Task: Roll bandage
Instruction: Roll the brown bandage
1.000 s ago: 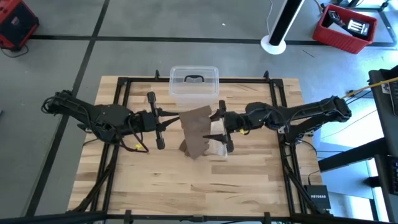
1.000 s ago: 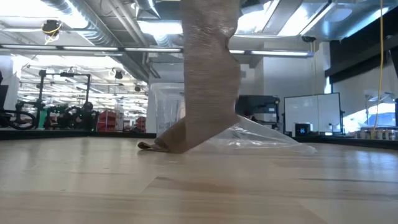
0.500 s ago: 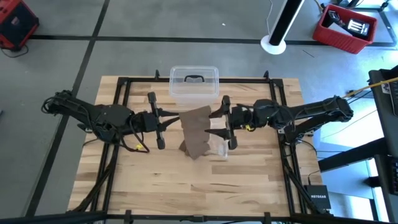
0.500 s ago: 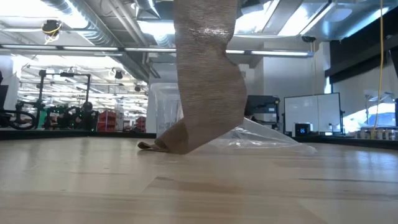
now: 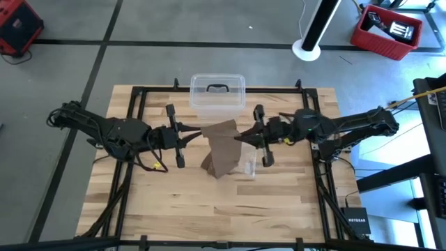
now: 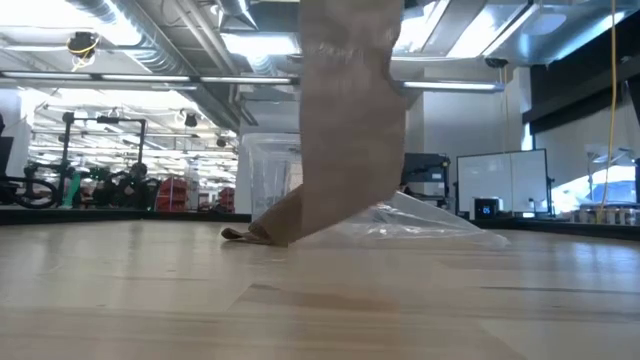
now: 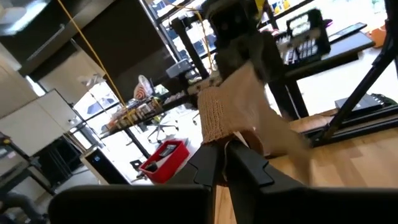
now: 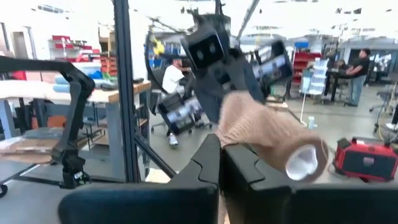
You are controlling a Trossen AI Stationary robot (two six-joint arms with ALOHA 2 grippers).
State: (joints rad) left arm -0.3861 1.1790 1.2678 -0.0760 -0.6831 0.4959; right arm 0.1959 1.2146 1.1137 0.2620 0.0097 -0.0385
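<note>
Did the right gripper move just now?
Yes. In the high view the right gripper slid away from the left gripper, toward the table's right edge, with its fingers open.

Grey floor (image 5: pixel 174 28) with dark seams surrounds the wooden table (image 5: pixel 181 202). A red bin (image 5: pixel 387 31) (upper right) sits near a white pole base (image 5: pixel 306 47). Ceiling strip lights (image 6: pixel 150 80) glow over distant shelving.

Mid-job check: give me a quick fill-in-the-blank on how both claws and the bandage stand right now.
1. The dull brown fabric bandage is held up between ____ claws.
2. Its lower end rests on the wooden ____.
3. The clear plastic box with a dark handle stands ____ the bandage, apart from it.
4. The left claw and right claw are both ____ on the bandage.

Missing: two; table; behind; shut
</note>
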